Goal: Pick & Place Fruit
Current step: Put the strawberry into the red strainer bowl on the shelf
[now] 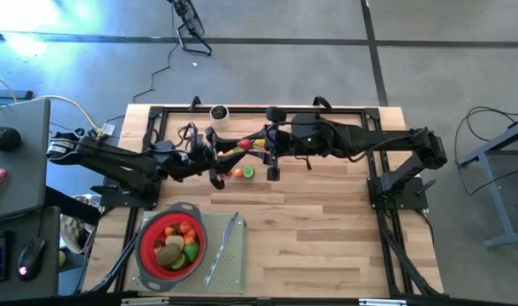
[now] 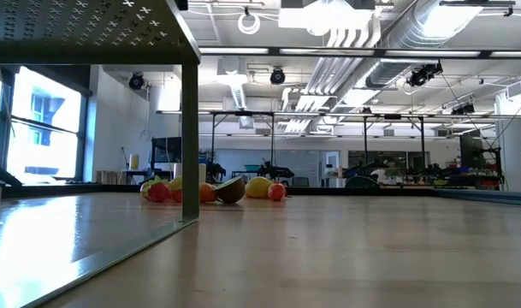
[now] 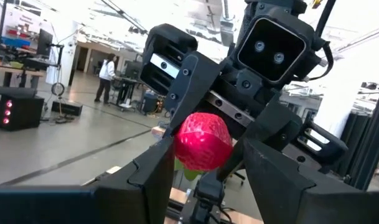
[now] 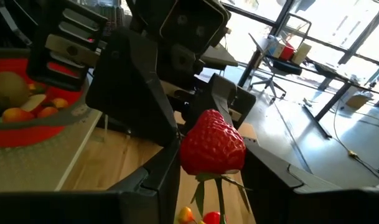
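A red strawberry (image 1: 243,145) hangs in the air over the middle of the table, between my two grippers. My right gripper (image 4: 211,167) reaches in from the table's right and is part open around it. My left gripper (image 3: 205,163) comes from the table's left, one finger on either side of the same strawberry. Whether those fingers touch it I cannot tell. Below on the wood lie loose fruits (image 1: 244,172), which show as a small pile (image 2: 213,190) in the low view. My right gripper has the strawberry loosely between its two fingers, coming about level from the table's right. The berry is lifted clear of the table, and its green leaves (image 4: 215,185) hang below it.
A red strainer (image 1: 172,242) holding several fruits stands on a grey mat (image 1: 235,274) at the near left, with a slim grey knife (image 1: 225,248) beside it. A small potted plant (image 1: 219,113) stands at the far edge. Bare wood lies to the near right.
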You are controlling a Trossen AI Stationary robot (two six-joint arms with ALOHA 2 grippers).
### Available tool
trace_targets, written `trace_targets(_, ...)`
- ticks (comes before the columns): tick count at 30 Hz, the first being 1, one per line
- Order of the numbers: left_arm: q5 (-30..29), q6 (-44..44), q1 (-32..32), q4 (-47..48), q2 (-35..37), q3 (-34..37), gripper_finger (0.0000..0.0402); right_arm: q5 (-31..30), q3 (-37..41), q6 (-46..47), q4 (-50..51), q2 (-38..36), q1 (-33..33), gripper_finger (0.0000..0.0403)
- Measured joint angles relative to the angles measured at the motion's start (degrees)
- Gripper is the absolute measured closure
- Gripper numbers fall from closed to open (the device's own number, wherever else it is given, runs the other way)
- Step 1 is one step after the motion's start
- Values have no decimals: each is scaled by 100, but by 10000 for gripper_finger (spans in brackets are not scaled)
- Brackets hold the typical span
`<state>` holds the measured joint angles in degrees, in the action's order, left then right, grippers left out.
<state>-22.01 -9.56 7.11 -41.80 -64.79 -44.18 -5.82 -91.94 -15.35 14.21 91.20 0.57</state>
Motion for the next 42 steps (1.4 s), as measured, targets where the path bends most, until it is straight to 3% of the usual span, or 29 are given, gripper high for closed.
trace_targets(19, 8, -269, 2, 122, 2, 0, 219, 100, 2, -151, 84, 4, 114, 263)
trace_targets(31, 53, -538, 2, 144, 2, -4, 147, 116, 9, -142, 90, 11, 114, 261)
trace_targets(42, -187, -579, -1, 165, 0, -6, 144, 235, 9, -141, 147, 15, 200, 261)
